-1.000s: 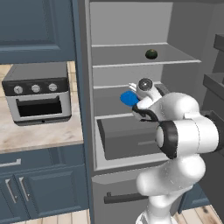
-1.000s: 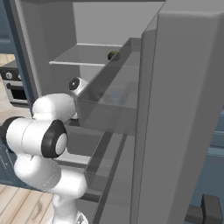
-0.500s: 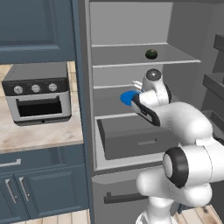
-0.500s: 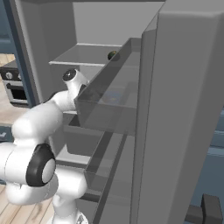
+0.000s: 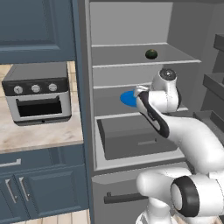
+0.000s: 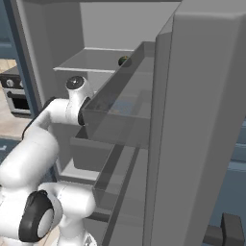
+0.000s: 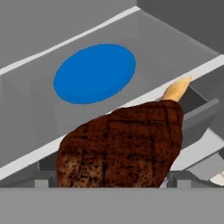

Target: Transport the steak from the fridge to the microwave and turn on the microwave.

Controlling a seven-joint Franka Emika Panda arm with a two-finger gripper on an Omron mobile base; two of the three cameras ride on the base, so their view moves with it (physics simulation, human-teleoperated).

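While the arm reaches into the open fridge (image 5: 131,26), its gripper (image 5: 141,92) hangs at the middle shelf (image 7: 26,100) with the jaws spread as wide as they go, and it holds the steak. From the hand view the steak (image 7: 127,144) is held right up against the hand, in front of that shelf, its pale bone tip pointing away to one side. The blue plate (image 7: 94,72) lies bare further back on the same shelf. The fingertips are hidden behind the meat.

To my eye the step is carrying the gripped steak out of the fridge. The jaws straddle the thick brown body, not the thin bone end. They should stay closed on the meat. The arm should go on backing out, keeping clear of the shelf above.
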